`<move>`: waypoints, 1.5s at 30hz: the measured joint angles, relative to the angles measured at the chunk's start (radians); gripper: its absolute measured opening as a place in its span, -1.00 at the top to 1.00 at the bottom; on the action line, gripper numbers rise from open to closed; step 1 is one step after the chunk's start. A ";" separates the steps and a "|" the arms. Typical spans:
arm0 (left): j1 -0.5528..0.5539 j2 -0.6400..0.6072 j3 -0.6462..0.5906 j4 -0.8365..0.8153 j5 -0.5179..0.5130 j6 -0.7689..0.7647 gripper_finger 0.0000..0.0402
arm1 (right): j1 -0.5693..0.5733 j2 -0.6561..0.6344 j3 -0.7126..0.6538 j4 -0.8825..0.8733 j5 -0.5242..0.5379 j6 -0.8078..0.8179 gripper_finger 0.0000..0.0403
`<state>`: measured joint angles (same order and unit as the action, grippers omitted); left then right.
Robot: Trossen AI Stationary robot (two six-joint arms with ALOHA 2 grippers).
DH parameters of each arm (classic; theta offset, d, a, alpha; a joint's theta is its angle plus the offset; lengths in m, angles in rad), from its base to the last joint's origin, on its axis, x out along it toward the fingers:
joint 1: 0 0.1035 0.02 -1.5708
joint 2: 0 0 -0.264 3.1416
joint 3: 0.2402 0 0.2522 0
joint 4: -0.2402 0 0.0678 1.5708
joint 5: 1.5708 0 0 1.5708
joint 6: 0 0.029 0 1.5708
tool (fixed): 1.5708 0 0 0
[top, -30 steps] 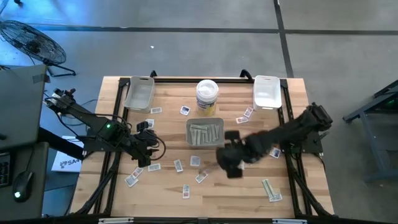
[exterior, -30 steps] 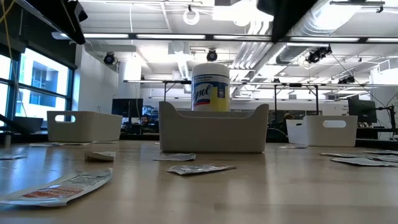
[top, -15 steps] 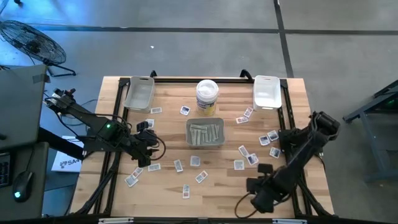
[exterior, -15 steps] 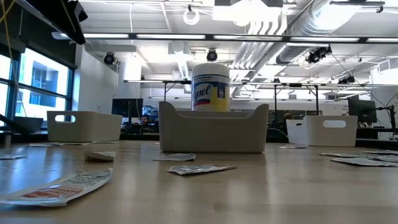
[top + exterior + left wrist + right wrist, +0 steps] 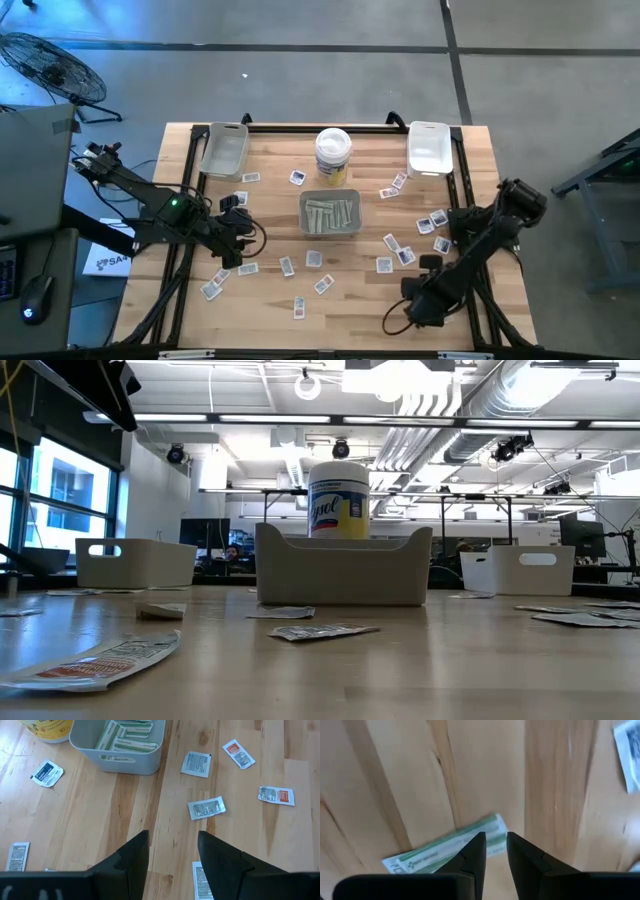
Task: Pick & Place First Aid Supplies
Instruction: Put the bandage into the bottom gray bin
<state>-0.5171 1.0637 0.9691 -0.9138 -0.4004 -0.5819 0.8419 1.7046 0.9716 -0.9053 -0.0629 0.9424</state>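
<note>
Right gripper [image 5: 495, 851] hovers, fingers apart, over green-striped packet [image 5: 445, 851]; left gripper [image 5: 172, 851] waits.

Pale matt wood table [image 5: 270, 300], grey plastic tray [image 5: 122, 762], paper packets [image 5: 206, 807]

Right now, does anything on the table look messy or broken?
Nothing looks broken or spilled. Small packets lie scattered flat across the table, while long strips sit in the middle grey tray. The white tub stands upright behind it.
</note>
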 joint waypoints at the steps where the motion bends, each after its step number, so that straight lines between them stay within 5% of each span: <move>1: 0.000 0.000 0.000 0.000 0.000 0.000 0.17 | -0.006 0.000 -0.009 0.013 0.000 -0.019 0.65; 14: 0.000 0.000 0.000 0.000 0.000 0.000 0.17 | -0.013 -0.007 -0.116 0.132 -0.032 -0.153 0.66; 22: 0.000 0.000 0.000 0.000 0.000 0.000 0.17 | -0.027 -0.009 -0.119 0.128 0.011 -0.202 0.97; 27: 0.000 0.000 0.000 0.000 0.000 0.000 0.17 | -0.059 -0.036 -0.083 0.089 0.074 -0.271 0.96; 39: 0.000 0.000 0.000 0.000 0.000 0.000 0.17 | -0.352 -0.158 0.214 0.034 0.390 -0.730 0.99; 45: 0.000 0.000 0.000 0.000 0.000 0.000 0.17 | -0.575 -0.156 0.331 0.165 0.427 -1.005 0.99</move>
<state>-0.5171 1.0637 0.9691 -0.9138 -0.4004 -0.5817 0.2666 1.5486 1.3026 -0.7398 0.3637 -0.0623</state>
